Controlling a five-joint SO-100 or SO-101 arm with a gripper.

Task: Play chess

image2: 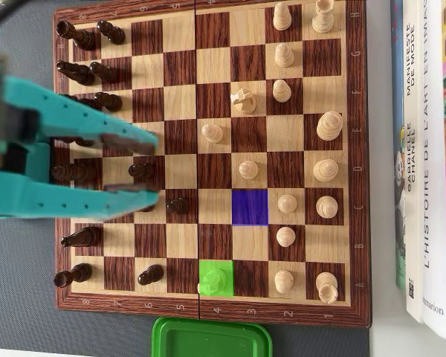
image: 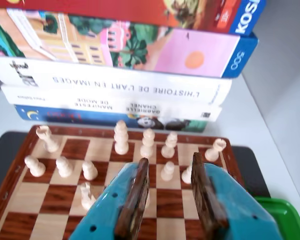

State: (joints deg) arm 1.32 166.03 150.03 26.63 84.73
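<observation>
Two coloured squares mark the move, I'd guess: a green square (image2: 215, 279) at the lower middle of the overhead view, holding a pale knight (image2: 213, 281), and an empty blue square (image2: 250, 207) just above and right of it. The gripper (image2: 150, 165) hangs at the left over the dark pieces, jaws apart and holding nothing. Next it must travel right and down to that knight on the chessboard (image2: 357, 149).

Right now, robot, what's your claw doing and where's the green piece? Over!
Gripper open, empty, above the dark pieces. Green-marked knight stands near the board's lower edge, overhead view. Blue square bare. Nothing blocking.
</observation>
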